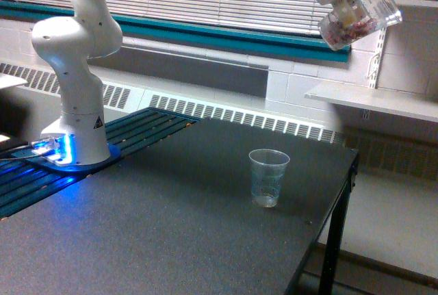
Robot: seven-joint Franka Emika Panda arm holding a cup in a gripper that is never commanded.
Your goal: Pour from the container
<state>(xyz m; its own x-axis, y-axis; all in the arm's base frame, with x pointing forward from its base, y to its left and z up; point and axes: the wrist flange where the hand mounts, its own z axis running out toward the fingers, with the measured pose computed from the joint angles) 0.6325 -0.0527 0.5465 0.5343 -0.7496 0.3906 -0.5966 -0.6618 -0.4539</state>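
The container (363, 13) is a wide clear plastic jar held high at the exterior view's upper right, tilted on its side, with reddish and pale bits inside. My gripper (342, 1) is shut on it from the left; its fingers are mostly hidden by the jar. A smaller tapered clear cup (268, 177) stands upright on the dark table, well below the container and to its left. I cannot tell whether anything lies in the cup.
The dark table (171, 226) ends at its right edge near the cup. The arm's white base (75, 124) stands at the table's left, lit blue. A white shelf (376, 100) and a radiator run along the back wall.
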